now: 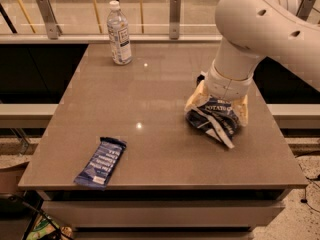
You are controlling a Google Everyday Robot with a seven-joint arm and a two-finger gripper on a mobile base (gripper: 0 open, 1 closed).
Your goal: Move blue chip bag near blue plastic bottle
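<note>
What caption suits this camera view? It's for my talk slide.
Gripper at the blue chip bag on the right of the table; blue plastic bottle stands at its back left corner.
</note>
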